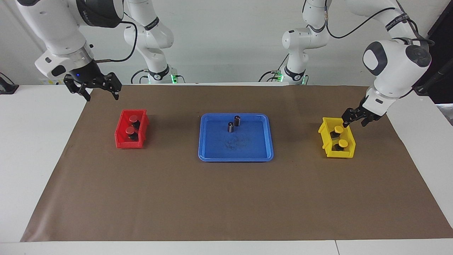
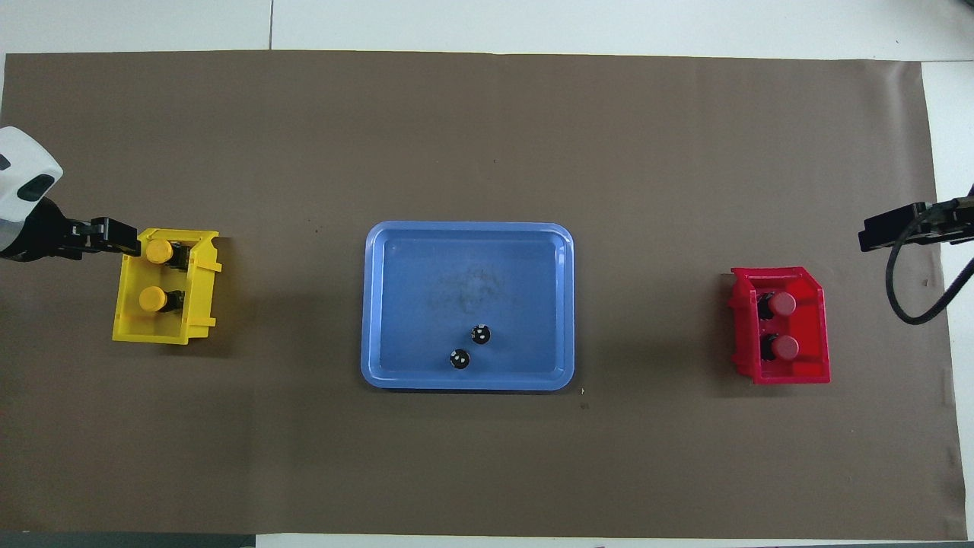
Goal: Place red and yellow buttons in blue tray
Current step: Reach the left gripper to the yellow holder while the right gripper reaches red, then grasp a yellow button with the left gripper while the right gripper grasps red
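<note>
Two yellow buttons (image 1: 338, 130) (image 1: 343, 143) lie in a small yellow bin (image 1: 327, 153) toward the left arm's end; in the overhead view they show as two yellow caps (image 2: 158, 251) (image 2: 152, 298). Two red buttons (image 1: 133, 118) (image 1: 130, 130) lie in a small red bin (image 1: 120, 141) toward the right arm's end, also seen from overhead (image 2: 781, 304) (image 2: 785, 348). The blue tray (image 1: 235, 158) (image 2: 456, 266) sits midway between the bins. My left gripper (image 1: 354, 123) (image 2: 114, 236) is open and empty, well above the yellow bin's outer rim. My right gripper (image 1: 100, 95) (image 2: 886, 232) is open and empty, raised over the mat's side edge near the red bin.
Two dark capless cylinders (image 1: 237, 120) (image 1: 230, 126) stand in the tray's part nearer the robots, also seen from overhead (image 2: 480, 333) (image 2: 459, 358). A brown mat (image 1: 226, 198) covers the white table under everything.
</note>
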